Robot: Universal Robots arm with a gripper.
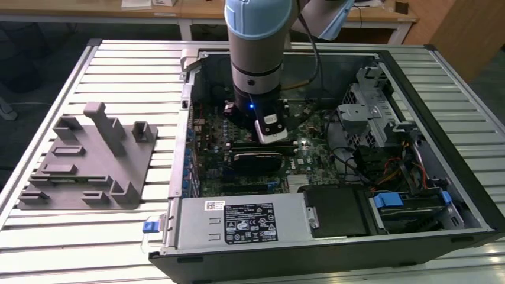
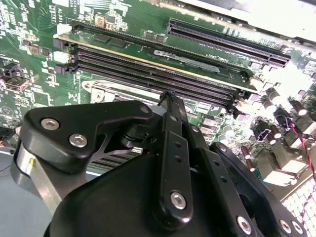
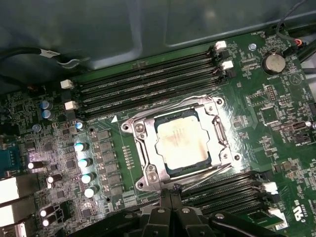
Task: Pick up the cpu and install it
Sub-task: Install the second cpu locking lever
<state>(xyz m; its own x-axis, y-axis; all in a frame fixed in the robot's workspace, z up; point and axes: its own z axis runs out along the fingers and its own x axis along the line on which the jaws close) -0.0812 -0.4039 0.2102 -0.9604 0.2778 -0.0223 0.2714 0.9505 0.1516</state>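
The power supply, with its label facing up, lay nearest the exterior camera along the near edge of the open computer case. Behind it the green motherboard covered the case floor, and the arm came straight down into the case over its middle. The gripper hung low above the board; in both wrist views its black fingers stood pressed together, with nothing between them. In the first wrist view the cpu lay seated in the socket, its pale metal top flat and square within the metal frame, just beyond the fingertips. Dark memory slots ran along both sides of the socket. On the exterior view's left, well apart from the case, a grey plastic tray with upright posts sat on the slatted table.
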